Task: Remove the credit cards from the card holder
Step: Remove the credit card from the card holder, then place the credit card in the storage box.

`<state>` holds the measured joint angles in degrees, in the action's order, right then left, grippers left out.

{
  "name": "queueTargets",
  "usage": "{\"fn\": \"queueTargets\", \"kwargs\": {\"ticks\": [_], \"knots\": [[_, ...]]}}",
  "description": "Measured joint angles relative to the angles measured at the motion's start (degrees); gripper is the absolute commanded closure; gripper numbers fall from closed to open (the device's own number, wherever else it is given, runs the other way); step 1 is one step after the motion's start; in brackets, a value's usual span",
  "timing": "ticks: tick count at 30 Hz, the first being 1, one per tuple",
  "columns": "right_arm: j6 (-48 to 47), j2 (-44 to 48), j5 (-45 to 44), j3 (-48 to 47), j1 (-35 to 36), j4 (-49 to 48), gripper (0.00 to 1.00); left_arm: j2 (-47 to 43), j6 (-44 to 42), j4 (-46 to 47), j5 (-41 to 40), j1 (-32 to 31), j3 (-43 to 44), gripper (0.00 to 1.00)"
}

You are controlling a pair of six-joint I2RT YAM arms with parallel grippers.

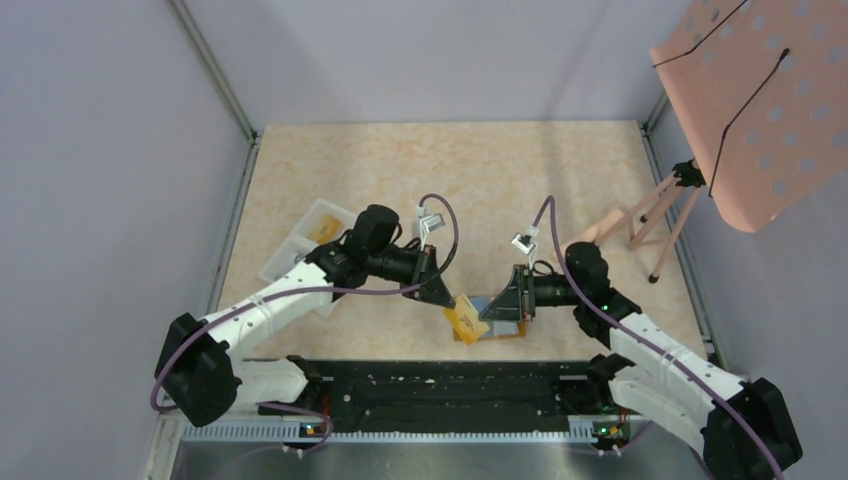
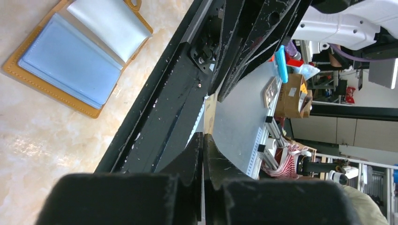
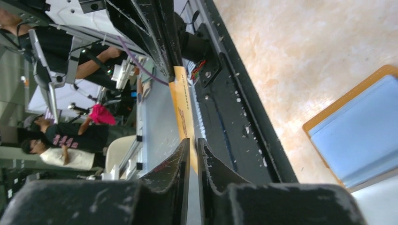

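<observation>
One card holder (image 2: 47,86), one tray (image 1: 300,240), one pegboard (image 1: 770,100).

The card holder (image 2: 56,90) lay open and flat on the table, a tan-orange wallet with a stitched border and a small loop tab (image 2: 133,4) at one edge. A light blue card (image 2: 70,58) sat in one leaf and a whitish card (image 2: 110,26) in the other (both flush within the border). A yellow-orange card (image 1: 465,322) with red print was off the table, tilted, just beside the holder, pinched in the left gripper.
</observation>
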<state>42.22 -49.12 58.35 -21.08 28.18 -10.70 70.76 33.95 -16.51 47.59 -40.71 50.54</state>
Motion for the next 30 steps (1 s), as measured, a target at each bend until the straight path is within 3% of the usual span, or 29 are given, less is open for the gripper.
{"fn": "queueTargets", "kwargs": {"ticks": [8, 12, 19, 25, 30], "knots": [[1.3, 4.0, -9.1, -0.1, 0.0, 4.9, 0.31, -1.9, 2.2, 2.0, -1.7, 4.1, -1.3, 1.00], [1.4, 7.6, -14.0, -0.3, 0.0, 7.4, 0.02, -4.1, 3.8, 1.9, -4.7, 8.2, -2.3, 1.00], [-0.3, 9.0, -18.9, -0.8, 0.0, 12.3, 0.01, -15.5, 7.1, 1.0, -20.2, 19.0, -6.9, 1.00], [-1.1, 8.9, -20.9, -0.8, 0.0, 14.2, 0.01, -25.0, 8.3, -1.7, -41.4, 21.9, -7.7, 1.00], [-1.0, 7.7, -20.9, -0.7, 0.0, 13.0, 0.01, -26.5, 9.5, -5.4, -56.4, 24.9, -7.1, 1.00]]}}
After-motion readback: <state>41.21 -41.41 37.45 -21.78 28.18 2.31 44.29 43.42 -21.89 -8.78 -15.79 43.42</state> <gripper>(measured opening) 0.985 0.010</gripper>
